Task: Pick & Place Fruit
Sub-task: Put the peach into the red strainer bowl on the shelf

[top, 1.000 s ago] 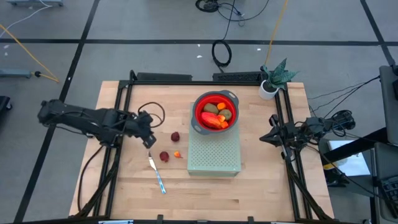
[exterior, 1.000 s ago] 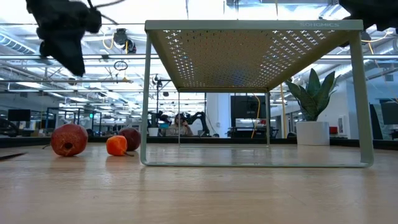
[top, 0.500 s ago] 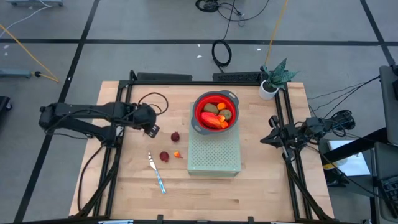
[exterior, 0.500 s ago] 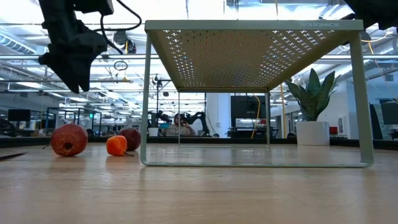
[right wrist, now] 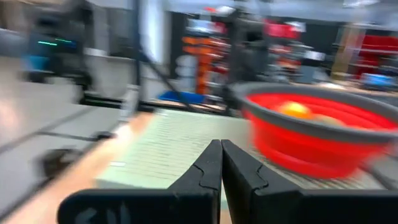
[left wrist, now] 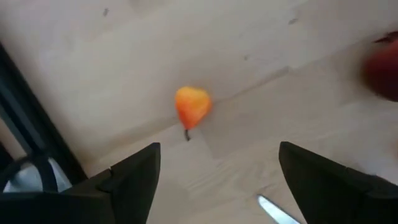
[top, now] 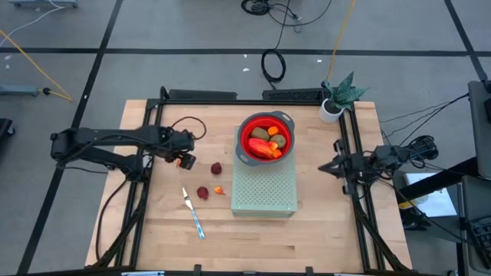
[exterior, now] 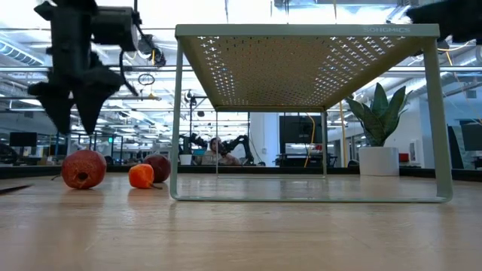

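A small orange fruit (left wrist: 191, 106) with a short stem lies on the wooden table, straight below my left gripper (left wrist: 219, 149), which points down, open, a little above it (top: 185, 162). Both fingers stand apart from the fruit. Two dark red balls (top: 217, 168) (top: 202, 192) and another tiny orange ball (top: 219, 190) lie on the table nearby. The red bowl (top: 266, 139) on the green perforated stand (top: 264, 192) holds several fruit pieces. My right gripper (right wrist: 221, 163) waits shut at the table's right side (top: 326, 166).
A knife (top: 193, 215) with a light-blue handle lies near the front, its tip showing in the left wrist view (left wrist: 277, 211). A potted plant (top: 337, 98) stands at the far right corner. Black frame rails (top: 146, 176) run along both sides.
My left gripper has come down toward the table and swung slightly toward the far edge, rolling about its own axis. Its fingers have opened from nearly shut to wide. The fruit has not moved.
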Robot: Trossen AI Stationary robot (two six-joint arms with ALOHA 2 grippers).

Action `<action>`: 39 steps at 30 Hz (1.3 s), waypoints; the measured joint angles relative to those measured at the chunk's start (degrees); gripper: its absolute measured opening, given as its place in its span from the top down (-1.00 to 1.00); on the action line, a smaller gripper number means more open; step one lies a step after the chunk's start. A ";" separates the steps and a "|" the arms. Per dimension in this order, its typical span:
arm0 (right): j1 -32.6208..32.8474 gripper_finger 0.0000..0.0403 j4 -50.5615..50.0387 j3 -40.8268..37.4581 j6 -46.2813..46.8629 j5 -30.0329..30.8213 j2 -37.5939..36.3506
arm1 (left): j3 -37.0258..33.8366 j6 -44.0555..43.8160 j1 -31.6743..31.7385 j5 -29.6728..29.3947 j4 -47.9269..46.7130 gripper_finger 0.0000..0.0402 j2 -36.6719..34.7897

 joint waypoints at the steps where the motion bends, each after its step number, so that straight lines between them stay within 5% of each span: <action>1: 0.00 1.00 -0.42 0.00 -0.06 2.66 0.01 | -0.62 -0.47 0.18 0.38 0.02 -0.63 0.14; 6: 0.00 1.00 -1.87 0.00 -0.72 10.53 0.02 | -2.59 -2.37 0.22 0.37 0.37 -0.60 0.70; 16: -0.02 1.00 -2.07 0.00 -0.63 10.47 0.02 | -7.93 -1.27 2.25 -0.20 12.70 -0.55 0.88; 39: -0.02 1.00 -2.05 0.02 -0.50 10.43 0.00 | -16.27 1.94 5.41 -2.63 16.31 -0.54 0.84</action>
